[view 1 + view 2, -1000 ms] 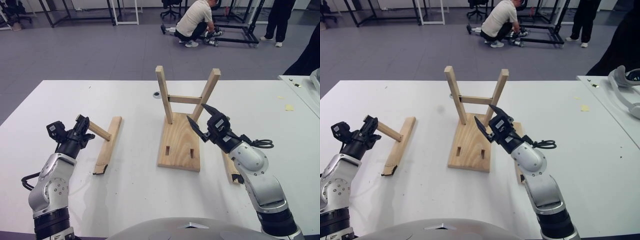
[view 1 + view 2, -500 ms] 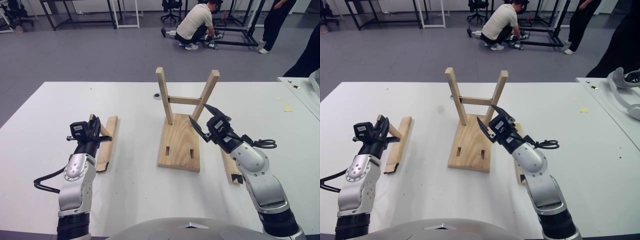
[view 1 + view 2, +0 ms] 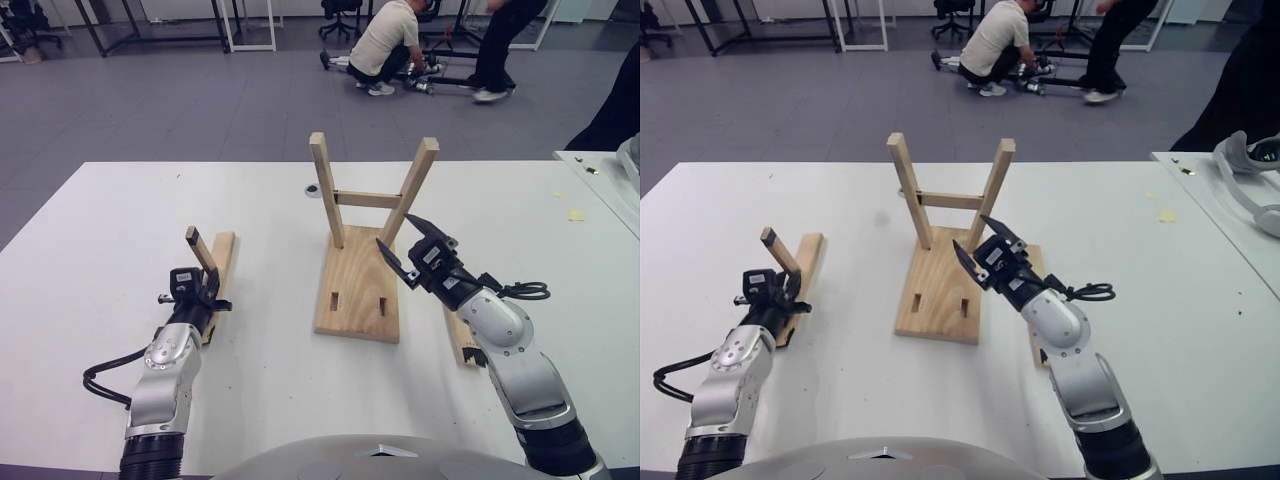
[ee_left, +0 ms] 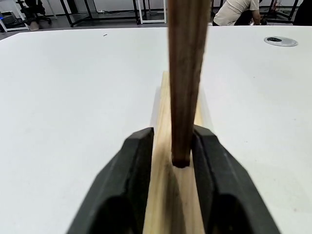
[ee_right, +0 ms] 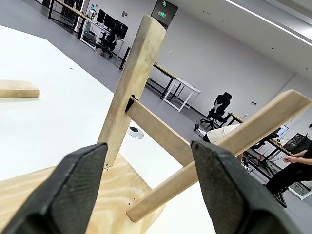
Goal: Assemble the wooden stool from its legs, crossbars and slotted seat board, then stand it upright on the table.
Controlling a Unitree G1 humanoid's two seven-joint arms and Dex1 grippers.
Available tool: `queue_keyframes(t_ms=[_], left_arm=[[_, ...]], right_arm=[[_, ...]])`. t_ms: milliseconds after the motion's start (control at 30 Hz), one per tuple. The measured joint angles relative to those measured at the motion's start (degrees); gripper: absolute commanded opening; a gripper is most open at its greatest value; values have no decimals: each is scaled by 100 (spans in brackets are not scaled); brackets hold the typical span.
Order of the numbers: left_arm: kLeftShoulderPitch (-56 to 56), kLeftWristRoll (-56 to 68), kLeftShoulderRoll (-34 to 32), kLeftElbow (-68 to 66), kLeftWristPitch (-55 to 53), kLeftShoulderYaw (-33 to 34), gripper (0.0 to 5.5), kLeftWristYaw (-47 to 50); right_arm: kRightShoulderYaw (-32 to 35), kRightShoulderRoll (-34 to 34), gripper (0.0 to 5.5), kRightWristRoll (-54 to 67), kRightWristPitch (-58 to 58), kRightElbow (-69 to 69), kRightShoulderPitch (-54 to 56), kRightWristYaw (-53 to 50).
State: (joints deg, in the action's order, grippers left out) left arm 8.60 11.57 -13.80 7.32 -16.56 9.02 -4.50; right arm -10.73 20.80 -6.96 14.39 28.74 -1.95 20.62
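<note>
1. Left gripper point(image 3: 203, 292), lower left: fingers clamped on loose leg-and-crossbar piece point(image 3: 224, 252). Leg lies flat on table point(image 3: 90, 230), crossbar stub sticks up.
2. Spare leg point(image 3: 459, 335), lower right: flat on table, partly under R arm.
3. Right gripper point(image 3: 393, 232), centre-right: jaws spread wide, holding nothing, above seat board point(image 3: 355, 295), just beside R standing leg.
4. Seat board, centre: lies flat. Two standing legs point(image 3: 325, 185) slotted at far end, joined by crossbar point(image 3: 368, 199).
</note>
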Motion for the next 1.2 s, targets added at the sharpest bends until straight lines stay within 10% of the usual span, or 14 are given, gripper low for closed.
queue_keyframes(t_ms=[367,1033,1200], left_arm=[[153,349,-939,1909,-2897,209,344,-499],[257,130,-1286,1368,-2895,-75,206,-984],[-481,1224,-1144,1406,-2474,774,204,-1741]], right_arm=[[-5,-116,318,-31,6,-39,27,-59],[-132,-385,318,-189,180,-92,206,-152],[915,-1151,318,1684,1297,158,524,-172]])
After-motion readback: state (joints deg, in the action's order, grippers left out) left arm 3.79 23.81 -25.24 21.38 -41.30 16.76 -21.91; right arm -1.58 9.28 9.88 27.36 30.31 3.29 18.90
